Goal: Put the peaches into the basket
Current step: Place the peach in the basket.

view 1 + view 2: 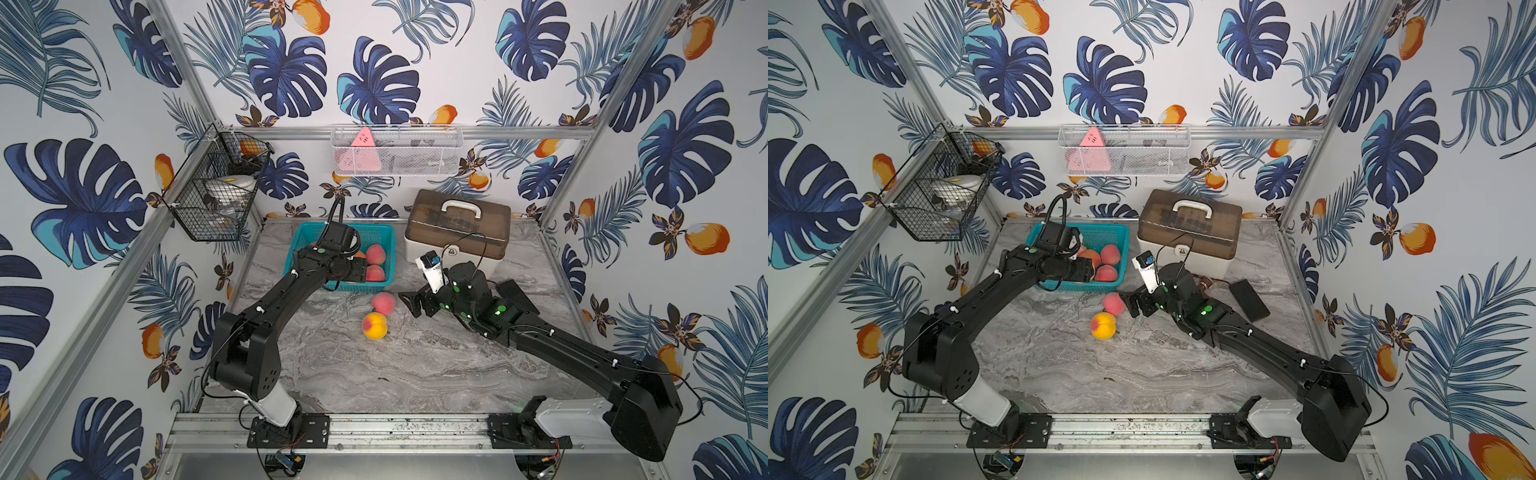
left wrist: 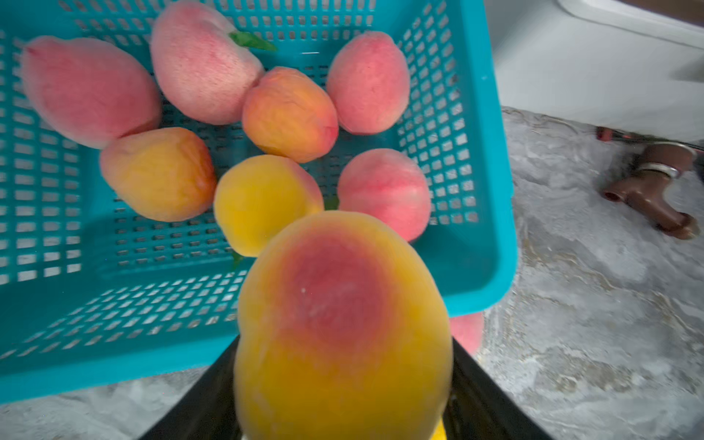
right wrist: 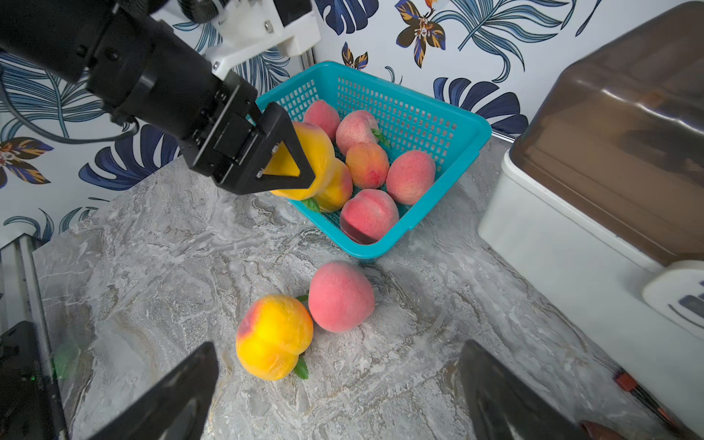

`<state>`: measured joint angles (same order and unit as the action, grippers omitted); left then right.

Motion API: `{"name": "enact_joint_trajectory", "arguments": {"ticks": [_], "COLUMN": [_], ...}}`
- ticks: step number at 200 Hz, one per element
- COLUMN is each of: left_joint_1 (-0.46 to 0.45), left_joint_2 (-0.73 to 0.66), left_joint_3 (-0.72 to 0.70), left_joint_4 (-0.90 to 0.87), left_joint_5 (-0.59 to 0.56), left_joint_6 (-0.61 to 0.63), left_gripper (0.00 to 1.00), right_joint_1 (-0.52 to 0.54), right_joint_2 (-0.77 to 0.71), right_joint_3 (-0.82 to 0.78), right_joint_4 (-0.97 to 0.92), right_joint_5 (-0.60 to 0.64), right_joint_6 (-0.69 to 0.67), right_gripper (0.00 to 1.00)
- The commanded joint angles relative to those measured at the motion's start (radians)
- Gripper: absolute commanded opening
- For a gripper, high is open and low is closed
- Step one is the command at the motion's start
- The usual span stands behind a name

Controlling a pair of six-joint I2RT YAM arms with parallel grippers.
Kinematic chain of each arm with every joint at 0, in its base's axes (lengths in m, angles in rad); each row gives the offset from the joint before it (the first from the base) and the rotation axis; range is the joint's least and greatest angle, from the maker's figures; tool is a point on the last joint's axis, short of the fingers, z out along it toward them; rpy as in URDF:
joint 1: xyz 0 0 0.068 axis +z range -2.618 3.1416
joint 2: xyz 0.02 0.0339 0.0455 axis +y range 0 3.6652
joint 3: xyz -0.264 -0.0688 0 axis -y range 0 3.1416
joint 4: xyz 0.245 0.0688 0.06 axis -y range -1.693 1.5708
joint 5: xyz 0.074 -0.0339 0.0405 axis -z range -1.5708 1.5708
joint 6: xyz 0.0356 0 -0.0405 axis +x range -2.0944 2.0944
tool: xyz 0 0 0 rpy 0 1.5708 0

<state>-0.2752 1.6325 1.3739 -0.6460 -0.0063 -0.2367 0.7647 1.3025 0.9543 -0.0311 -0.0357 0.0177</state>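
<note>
The teal basket (image 1: 386, 237) (image 3: 472, 129) stands at the back of the table with several pink and orange peaches (image 2: 289, 114) inside. My left gripper (image 3: 301, 160) (image 2: 343, 346) is shut on a yellow peach with a red blush (image 2: 343, 324), held over the basket's near rim. Two peaches lie on the table in front of the basket and touch each other: a pink one (image 1: 383, 302) (image 3: 340, 296) and a yellow one (image 1: 374, 326) (image 3: 273, 335). My right gripper (image 1: 409, 305) (image 3: 340, 344) is open and empty, well above the table just right of the pink one.
A white storage box with a brown lid (image 1: 457, 224) stands right of the basket. A flat black object (image 1: 513, 293) and a small brown object (image 2: 655, 190) lie by the box. A black wire basket (image 1: 208, 195) and a white mesh basket (image 1: 395, 153) hang on the walls.
</note>
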Motion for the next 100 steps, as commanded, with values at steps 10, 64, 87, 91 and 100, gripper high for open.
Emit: {"name": "enact_joint_trajectory", "arguments": {"ticks": [10,64,87,91,100], "left_joint_1": [0.031,0.07,0.074,0.076,0.076], "left_joint_2": [0.003,0.038,0.059,0.062,0.065], "left_joint_3": [0.016,0.088,0.095,0.094,0.09], "left_joint_4": [0.028,-0.018,-0.029,-0.025,-0.016], "left_joint_5": [-0.087,-0.176,-0.221,-0.228,-0.245], "left_joint_6": [0.006,0.049,0.048,0.047,0.045], "left_gripper": [0.66,0.66,0.66,0.66,0.66], "right_joint_1": [-0.001,-0.001,-0.001,-0.001,-0.001], "right_joint_2": [0.014,0.072,0.095,0.097,0.102], "right_joint_3": [0.019,0.07,0.119,0.125,0.136], "right_joint_4": [-0.014,-0.047,-0.092,-0.094,-0.094], "right_joint_5": [0.0,-0.016,-0.015,-0.021,-0.032], "right_joint_6": [0.021,0.032,0.059,0.06,0.063], "right_gripper": [1.0,1.0,1.0,1.0,1.0]}}
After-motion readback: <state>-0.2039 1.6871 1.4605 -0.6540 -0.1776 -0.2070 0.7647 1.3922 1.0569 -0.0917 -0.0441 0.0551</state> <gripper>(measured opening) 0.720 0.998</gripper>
